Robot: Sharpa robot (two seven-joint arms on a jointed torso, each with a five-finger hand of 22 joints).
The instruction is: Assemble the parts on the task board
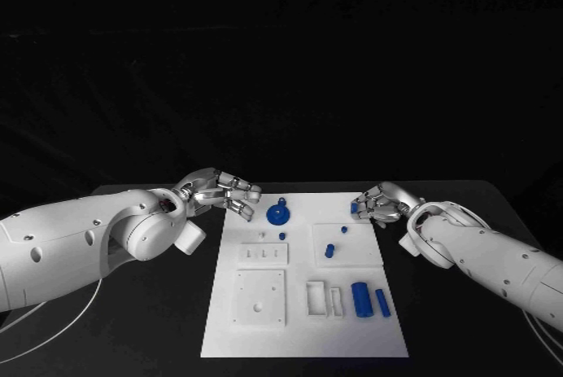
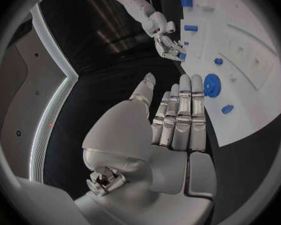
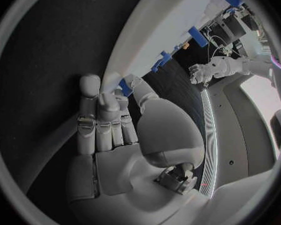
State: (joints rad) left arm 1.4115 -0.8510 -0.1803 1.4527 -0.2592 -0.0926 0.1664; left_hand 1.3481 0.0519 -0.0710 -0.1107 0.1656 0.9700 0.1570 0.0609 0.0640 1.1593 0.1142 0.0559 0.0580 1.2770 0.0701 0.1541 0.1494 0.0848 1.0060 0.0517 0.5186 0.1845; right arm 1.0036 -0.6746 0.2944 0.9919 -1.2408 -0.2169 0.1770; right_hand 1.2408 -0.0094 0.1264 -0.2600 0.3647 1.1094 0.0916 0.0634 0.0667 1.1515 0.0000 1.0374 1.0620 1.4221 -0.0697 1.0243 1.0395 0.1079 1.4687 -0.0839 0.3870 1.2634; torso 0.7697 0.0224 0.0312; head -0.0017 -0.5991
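The white task board (image 1: 299,328) lies in the middle of the black table. My left hand (image 1: 223,194) hovers at the board's far left corner, fingers stretched side by side (image 2: 181,115), holding nothing. Just to its right lies a round blue disc part (image 1: 278,212) (image 2: 212,85). My right hand (image 1: 381,202) is at the far right corner and pinches a small blue part (image 1: 355,208) (image 3: 124,87) between thumb and a finger. Small blue pegs (image 1: 329,250) stand mid-board, and two blue cylinders (image 1: 361,300) lie near the front right.
White blocks sit on the board: a square plate (image 1: 259,296) at front left, a slotted strip (image 1: 264,253) above it, and a small frame (image 1: 318,299) beside the cylinders. Black table (image 1: 153,312) surrounds the board on both sides.
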